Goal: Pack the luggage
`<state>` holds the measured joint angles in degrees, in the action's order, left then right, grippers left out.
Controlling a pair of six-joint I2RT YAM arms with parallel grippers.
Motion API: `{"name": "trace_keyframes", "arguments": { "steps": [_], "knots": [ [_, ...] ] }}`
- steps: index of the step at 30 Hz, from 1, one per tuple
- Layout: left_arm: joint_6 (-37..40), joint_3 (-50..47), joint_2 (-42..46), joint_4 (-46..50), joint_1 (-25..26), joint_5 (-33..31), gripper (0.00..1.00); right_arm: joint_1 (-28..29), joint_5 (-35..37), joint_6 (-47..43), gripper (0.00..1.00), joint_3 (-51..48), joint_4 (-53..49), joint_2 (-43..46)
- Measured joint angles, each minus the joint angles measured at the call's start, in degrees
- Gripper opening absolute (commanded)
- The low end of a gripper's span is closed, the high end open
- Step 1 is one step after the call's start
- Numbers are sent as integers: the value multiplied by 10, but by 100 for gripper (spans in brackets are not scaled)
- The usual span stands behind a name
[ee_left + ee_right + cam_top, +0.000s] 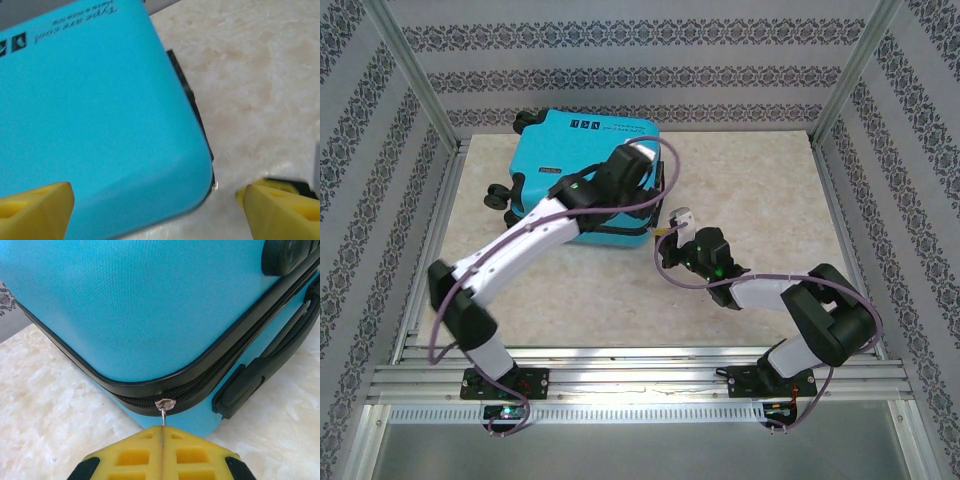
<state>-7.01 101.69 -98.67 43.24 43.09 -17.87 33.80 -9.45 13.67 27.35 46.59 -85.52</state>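
small turquoise-blue hard-shell suitcase point(560, 150) lies flat, shells closed, far-left ahead of me; black wheels point(498, 196) on its left end, metal zip pull point(164, 404) at near-right corner.

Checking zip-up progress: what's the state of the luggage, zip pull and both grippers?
luggage: closed, lying flat on the table.
zip pull: at a luggage corner, pinched between the fingers.
right gripper: shut on the zip pull.
left gripper: open, over a luggage corner, holding nothing.
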Motion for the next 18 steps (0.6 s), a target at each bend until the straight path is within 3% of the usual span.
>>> {"name": "trace_keyframes", "arguments": {
  "steps": [7, 15, 18],
  "knots": [
    [41, 182, -192, 30, 1, -22, 89, 6, -3, 1, 0, -11, -5, 9],
    [70, 486, -386, 132, 11, -80, 94, 6, -3, 1, 0, -16, -6, 10],
    [71, 515, -413, 159, 12, -97, 95, 6, -3, 1, 0, -16, -5, 11]
  ]
}}
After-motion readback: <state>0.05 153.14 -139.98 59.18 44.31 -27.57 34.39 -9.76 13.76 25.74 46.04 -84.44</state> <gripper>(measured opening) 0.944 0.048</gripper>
